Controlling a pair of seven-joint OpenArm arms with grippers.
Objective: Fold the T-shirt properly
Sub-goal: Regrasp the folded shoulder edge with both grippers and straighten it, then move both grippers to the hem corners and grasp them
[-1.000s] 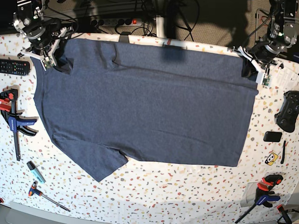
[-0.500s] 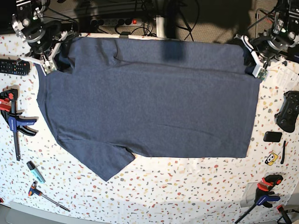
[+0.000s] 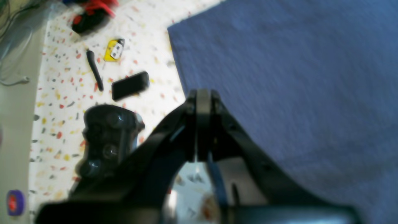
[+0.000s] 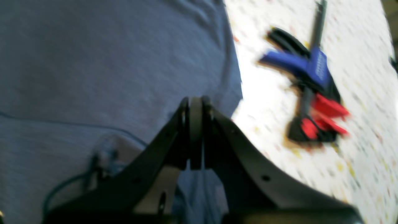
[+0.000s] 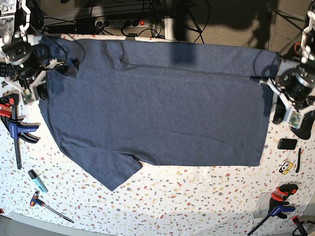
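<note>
T-shirt [image 5: 157,103] spread flat on the tabletop [image 5: 197,196]: soft, light, limp cloth.
We judge hems and corners the best holds; right gripper [image 4: 195,107] closed and empty, left gripper [image 3: 202,96] looks closed.

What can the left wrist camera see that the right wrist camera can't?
Only the left wrist view shows the black game controller, the flat black rectangular device and the small yellow sticker. Each wrist view shows a blue, red and black bar clamp. Both show the navy-blue cotton T-shirt on the white speckled table.
</note>
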